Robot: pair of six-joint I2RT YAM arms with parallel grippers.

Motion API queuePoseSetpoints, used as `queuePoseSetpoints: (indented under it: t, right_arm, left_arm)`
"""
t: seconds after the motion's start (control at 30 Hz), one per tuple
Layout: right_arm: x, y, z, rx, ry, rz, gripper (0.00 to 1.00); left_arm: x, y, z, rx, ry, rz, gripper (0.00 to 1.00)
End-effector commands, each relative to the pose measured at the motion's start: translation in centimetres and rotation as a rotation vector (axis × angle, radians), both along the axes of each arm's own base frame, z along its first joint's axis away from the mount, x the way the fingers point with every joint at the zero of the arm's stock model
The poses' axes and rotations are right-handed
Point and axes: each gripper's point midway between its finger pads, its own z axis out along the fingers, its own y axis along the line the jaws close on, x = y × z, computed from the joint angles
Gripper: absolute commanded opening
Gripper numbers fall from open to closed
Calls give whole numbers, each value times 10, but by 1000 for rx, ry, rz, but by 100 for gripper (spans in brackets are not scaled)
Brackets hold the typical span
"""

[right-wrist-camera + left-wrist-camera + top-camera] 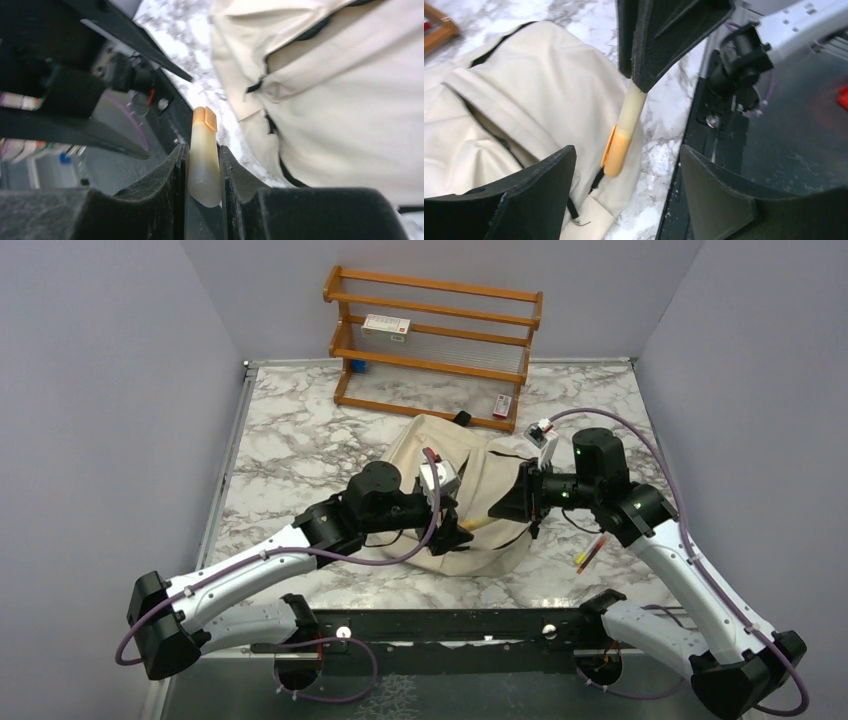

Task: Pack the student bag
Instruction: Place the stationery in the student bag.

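Left gripper (452, 528): we see jaws wide apart, nothing held, at the bag's near edge.
Bag (445, 445): cream, slumped mid-table between our two arms, before the wooden rack (435, 286).
Marker (204, 165): cream body, orange cap end toward the left gripper.
Right gripper (515, 502): clamped on the marker, over the bag.

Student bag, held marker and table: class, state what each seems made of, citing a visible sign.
The student bag looks like matte woven fabric: it creases softly. The marker seems smooth translucent plastic with an orange cap. The table shows grey-veined marble patterning, possibly laminate.
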Motion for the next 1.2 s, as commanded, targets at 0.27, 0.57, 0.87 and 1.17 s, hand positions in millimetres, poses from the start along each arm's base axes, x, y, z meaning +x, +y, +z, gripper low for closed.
queuePoseSetpoints:
  t: [0.27,0.57,0.87,1.17]
  right_arm:
    - [63,-88,-20,-115,46,-835,0]
    - [57,-94,-8,80,114,-967,1]
    - [54,-91,-12,95,133,-954,0]
    - [56,-74,-22,142,253,-938,0]
  left_arm:
    - [88,31,-34,195,-29,530,76]
    - [119,10,-80,345,3,605,63]
    - [137,17,-104,453,-33,683,54]
    - [142,25,-118,537,-60,697,31]
